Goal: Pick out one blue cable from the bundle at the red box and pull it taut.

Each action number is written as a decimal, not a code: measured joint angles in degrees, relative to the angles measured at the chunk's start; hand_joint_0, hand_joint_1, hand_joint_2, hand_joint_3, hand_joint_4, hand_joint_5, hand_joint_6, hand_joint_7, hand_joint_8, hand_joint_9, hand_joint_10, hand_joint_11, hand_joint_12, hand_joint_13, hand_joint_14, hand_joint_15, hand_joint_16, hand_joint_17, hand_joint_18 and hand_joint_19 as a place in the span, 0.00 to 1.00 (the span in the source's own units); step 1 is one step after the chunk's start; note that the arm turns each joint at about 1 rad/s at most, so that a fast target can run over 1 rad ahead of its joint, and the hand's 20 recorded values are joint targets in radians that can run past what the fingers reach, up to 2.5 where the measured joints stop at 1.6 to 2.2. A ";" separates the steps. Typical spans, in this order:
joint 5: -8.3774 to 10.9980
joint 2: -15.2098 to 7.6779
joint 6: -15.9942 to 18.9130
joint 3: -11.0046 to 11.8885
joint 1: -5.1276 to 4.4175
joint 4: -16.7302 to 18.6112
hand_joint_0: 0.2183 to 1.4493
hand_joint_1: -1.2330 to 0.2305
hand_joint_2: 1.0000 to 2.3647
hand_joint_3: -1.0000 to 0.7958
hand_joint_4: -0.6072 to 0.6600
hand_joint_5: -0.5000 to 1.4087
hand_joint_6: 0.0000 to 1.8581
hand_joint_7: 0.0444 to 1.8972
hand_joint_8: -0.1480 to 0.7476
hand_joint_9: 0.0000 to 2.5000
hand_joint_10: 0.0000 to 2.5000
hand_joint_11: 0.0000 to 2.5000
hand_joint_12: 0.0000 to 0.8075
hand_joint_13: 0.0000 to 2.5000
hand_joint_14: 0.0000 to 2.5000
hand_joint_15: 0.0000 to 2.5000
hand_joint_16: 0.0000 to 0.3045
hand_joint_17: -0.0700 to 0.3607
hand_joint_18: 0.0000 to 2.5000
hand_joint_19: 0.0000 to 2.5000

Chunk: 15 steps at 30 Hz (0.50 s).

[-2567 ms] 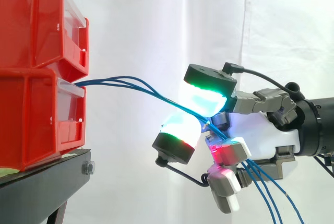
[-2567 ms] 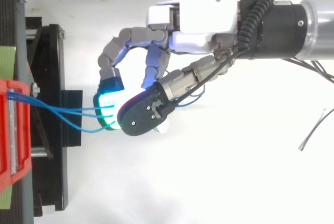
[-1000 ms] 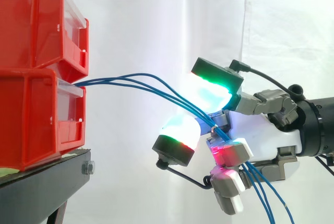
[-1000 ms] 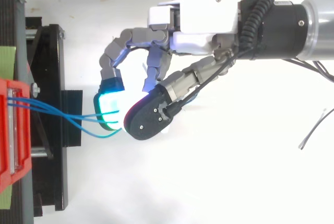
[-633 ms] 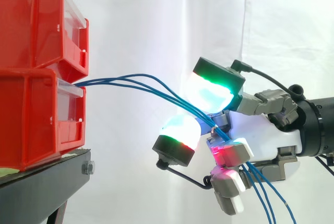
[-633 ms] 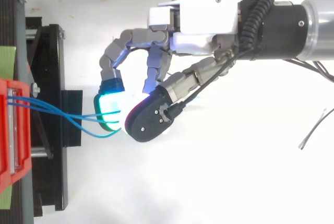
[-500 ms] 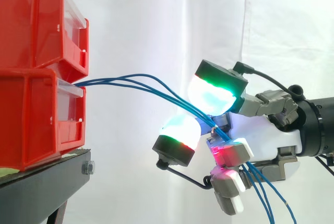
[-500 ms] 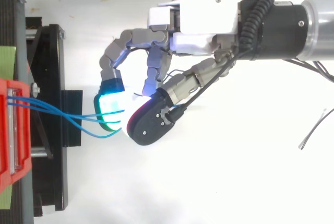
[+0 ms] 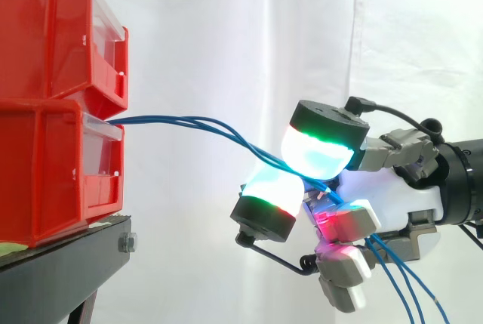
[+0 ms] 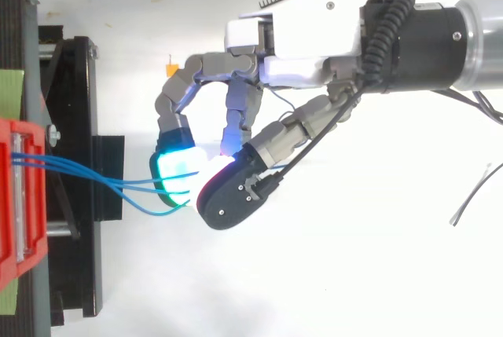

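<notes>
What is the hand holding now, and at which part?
The hand pinches the blue cables between its glowing pads, midway along their length, away from the red bin.

I log, side view, L to R:
- upper bin [image 9: 53,29] stacked on lower bin [image 9: 53,165], both on stand [image 9: 68,256], far L.
- cable bundle [image 9: 189,122]: out of lower bin's top front, runs R, passes btwn the hand's pads, hangs down below palm.
- hand [image 9: 392,203]: R of bins, well apart.
- curtain [image 9: 226,37]: behind all.

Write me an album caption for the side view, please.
A robot hand pinches blue cables between two glowing fingertips, the strands curving back to the lower red bin.
</notes>
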<state>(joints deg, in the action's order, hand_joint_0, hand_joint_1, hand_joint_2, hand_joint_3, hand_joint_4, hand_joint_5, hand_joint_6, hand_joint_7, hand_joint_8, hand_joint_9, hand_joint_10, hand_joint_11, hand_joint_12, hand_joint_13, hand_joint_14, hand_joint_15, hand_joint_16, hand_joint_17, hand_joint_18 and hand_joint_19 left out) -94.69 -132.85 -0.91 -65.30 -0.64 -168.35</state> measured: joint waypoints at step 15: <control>-0.11 0.82 0.07 0.01 0.03 -2.64 0.40 0.26 0.00 0.28 0.44 0.20 0.51 0.54 0.53 0.56 0.01 0.27 0.48 0.49 0.01 0.24 0.16 0.42 0.42 0.23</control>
<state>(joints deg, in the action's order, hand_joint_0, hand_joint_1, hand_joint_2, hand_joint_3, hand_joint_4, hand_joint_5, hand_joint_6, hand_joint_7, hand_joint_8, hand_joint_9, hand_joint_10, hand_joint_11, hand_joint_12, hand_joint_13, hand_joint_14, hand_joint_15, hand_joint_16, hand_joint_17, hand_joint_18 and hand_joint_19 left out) -94.80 -132.03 -0.84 -65.29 -0.62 -171.00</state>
